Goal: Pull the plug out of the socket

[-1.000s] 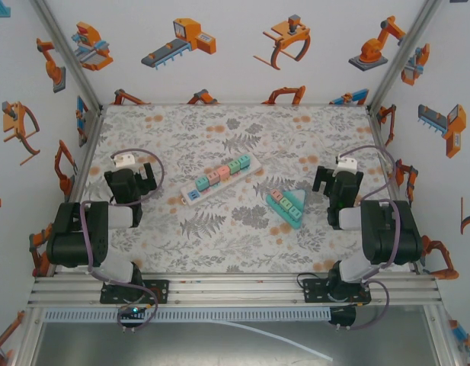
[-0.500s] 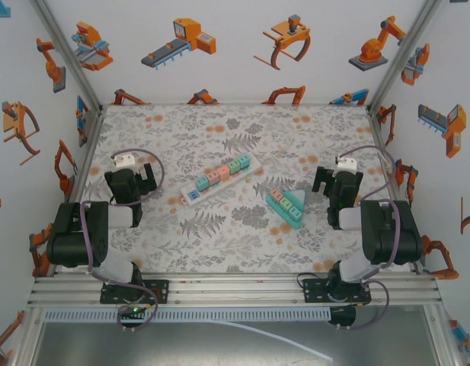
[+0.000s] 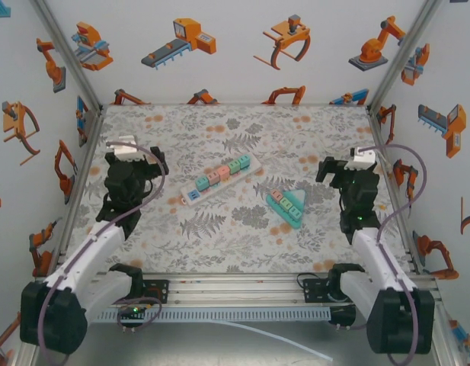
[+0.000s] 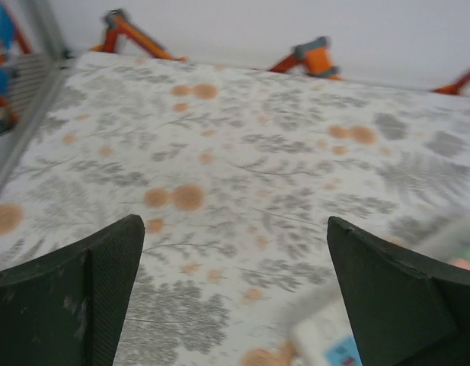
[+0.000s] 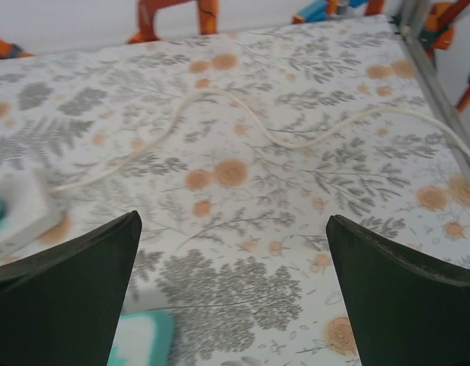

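Note:
A white power strip (image 3: 220,178) carrying several coloured plug blocks lies diagonally mid-table. Its blurred end (image 4: 337,343) shows low right in the left wrist view, and its other end (image 5: 17,207) at the left of the right wrist view. A teal triangular socket block (image 3: 288,205) lies right of the strip; a corner of the teal block (image 5: 139,337) sits low in the right wrist view. My left gripper (image 3: 130,169) (image 4: 233,229) hangs open left of the strip. My right gripper (image 3: 347,174) (image 5: 233,221) hangs open right of the teal block. Neither holds anything.
A thin white cable (image 5: 242,114) snakes over the floral tablecloth (image 3: 242,130) beyond the right gripper. Aluminium frame posts (image 5: 433,53) and white walls with orange robot stickers bound the table on three sides.
Both arms have unfolded from their tucked pose, and both grippers have moved up and towards the far side of the table. The strip and teal block have not moved.

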Motion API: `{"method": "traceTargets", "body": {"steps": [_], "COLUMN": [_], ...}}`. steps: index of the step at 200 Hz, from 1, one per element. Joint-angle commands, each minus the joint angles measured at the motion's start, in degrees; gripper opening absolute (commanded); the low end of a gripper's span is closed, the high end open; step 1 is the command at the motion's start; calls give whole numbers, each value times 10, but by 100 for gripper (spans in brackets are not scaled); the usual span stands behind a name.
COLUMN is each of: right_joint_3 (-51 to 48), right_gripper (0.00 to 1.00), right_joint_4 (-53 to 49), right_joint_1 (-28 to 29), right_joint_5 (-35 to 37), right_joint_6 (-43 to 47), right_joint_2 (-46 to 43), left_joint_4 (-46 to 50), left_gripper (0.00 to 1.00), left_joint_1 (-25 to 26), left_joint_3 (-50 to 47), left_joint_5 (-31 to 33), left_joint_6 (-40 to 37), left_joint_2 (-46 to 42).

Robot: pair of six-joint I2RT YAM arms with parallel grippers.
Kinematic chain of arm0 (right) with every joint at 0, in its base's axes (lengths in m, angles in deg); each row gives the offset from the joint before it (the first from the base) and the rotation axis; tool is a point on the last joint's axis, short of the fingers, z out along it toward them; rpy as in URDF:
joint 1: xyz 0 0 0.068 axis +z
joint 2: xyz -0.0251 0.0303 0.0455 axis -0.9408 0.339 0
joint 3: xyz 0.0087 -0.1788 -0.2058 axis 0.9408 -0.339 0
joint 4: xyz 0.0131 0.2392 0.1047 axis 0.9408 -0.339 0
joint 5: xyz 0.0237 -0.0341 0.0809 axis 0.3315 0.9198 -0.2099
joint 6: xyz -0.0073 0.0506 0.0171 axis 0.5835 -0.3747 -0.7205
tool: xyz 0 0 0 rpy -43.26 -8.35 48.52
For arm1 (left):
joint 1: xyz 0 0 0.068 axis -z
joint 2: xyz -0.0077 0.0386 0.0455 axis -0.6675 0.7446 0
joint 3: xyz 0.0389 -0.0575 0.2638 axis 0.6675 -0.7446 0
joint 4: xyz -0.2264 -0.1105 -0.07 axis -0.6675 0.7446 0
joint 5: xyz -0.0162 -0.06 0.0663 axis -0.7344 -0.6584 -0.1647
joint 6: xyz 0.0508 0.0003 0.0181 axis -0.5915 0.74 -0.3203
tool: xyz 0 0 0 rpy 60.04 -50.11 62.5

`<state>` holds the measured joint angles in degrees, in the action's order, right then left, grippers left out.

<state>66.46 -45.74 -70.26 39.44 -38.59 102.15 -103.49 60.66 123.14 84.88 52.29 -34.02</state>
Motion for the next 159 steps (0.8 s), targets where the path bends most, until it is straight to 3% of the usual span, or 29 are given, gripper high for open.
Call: {"method": "traceTargets", "body": {"steps": [1,26,47,71,87,126,159], "right_joint_3": [58,150,222,275,282,259,225], "right_gripper": [99,99,97,94,93,87,67], "right_joint_4": [-216,-400,-490,-536,-533,-471,-413], "right_joint_1": [17,65,88,92,95,100,107], "right_joint_5": [-113,-120,-93,-88,-72,-85,-86], "right_joint_6": [-17,28,-24,-101,-132,-162,-137], "right_joint_2": [-28,-1,66,158,205,281,307], "left_joint_4": [182,265,337,414,458,492,484], "left_gripper": [97,97,97,97,97,97,97], "left_joint_1": [63,156,236,327,357,363,363], "left_joint_3": [80,140,175,210,229,237,214], "left_joint_5": [-139,-298,-387,-416,-429,-412,-366], "left_joint_6": [47,-7,-91,-193,-240,-311,-321], "left_joint_2": [-15,2,15,28,35,29,41]}}
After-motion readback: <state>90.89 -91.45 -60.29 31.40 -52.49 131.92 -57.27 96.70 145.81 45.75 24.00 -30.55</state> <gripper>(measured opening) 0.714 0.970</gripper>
